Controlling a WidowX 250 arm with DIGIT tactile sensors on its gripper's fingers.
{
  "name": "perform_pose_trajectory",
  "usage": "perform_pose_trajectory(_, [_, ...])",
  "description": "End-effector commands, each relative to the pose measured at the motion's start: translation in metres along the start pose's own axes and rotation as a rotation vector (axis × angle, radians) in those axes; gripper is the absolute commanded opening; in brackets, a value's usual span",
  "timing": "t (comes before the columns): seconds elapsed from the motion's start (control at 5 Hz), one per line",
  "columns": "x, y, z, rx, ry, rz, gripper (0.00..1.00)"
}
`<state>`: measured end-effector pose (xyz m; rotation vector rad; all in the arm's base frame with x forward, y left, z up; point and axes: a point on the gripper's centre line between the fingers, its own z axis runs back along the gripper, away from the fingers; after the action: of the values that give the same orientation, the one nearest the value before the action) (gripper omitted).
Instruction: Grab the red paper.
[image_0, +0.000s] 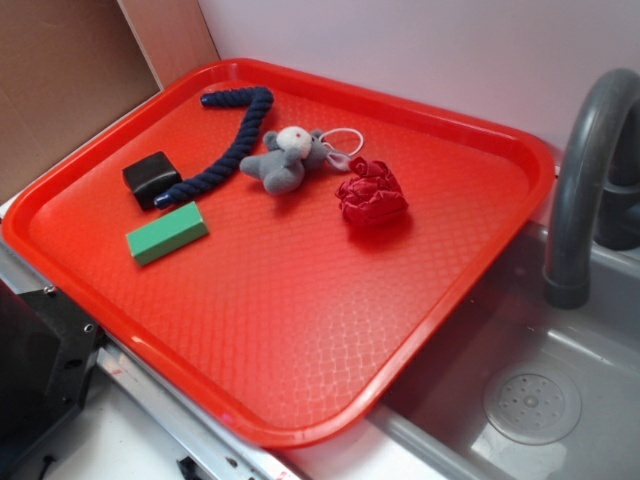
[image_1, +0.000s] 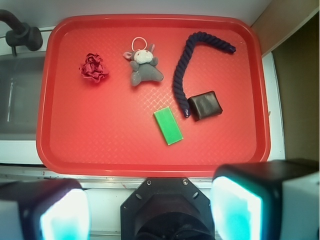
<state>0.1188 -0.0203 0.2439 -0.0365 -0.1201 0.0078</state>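
The red paper (image_0: 372, 193) (image_1: 93, 68) is a small dark-red crumpled wad lying on the large red tray (image_0: 300, 330) (image_1: 100, 145), right of the grey plush mouse (image_0: 287, 157) (image_1: 144, 67) in the exterior view. In the wrist view my gripper (image_1: 150, 210) hangs high above the tray's near edge, open, with nothing between its teal pads (image_1: 235, 210). The paper lies far up and to the left of it. The gripper does not show in the exterior view.
A dark blue rope (image_0: 230, 140) (image_1: 187, 65), a black block (image_0: 151, 178) (image_1: 205, 105) and a green block (image_0: 167, 233) (image_1: 168, 126) also lie on the tray. A grey sink (image_0: 540, 400) with a faucet (image_0: 585, 170) borders the tray. The robot base (image_1: 167, 210) sits below.
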Motion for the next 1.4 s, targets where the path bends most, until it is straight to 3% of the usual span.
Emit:
perform_pose_trajectory(0.0, [0.0, 0.0, 0.0, 0.0, 0.0, 0.0, 1.0])
perform_pose_trajectory(0.2, [0.014, -0.004, -0.006, -0.007, -0.028, -0.108, 1.0])
perform_pose_trajectory(0.4, [0.031, -0.009, -0.012, 0.055, -0.055, -0.308, 1.0])
perform_pose_trajectory(0.6, [0.05, -0.021, -0.029, 0.022, -0.033, -0.415, 1.0])
perform_pose_trajectory(0.8, [0.068, -0.034, -0.044, 0.073, -0.017, -0.45, 1.0])
perform_pose_trajectory(1.2, [0.115, -0.067, -0.096, 0.097, -0.035, -0.554, 1.0])
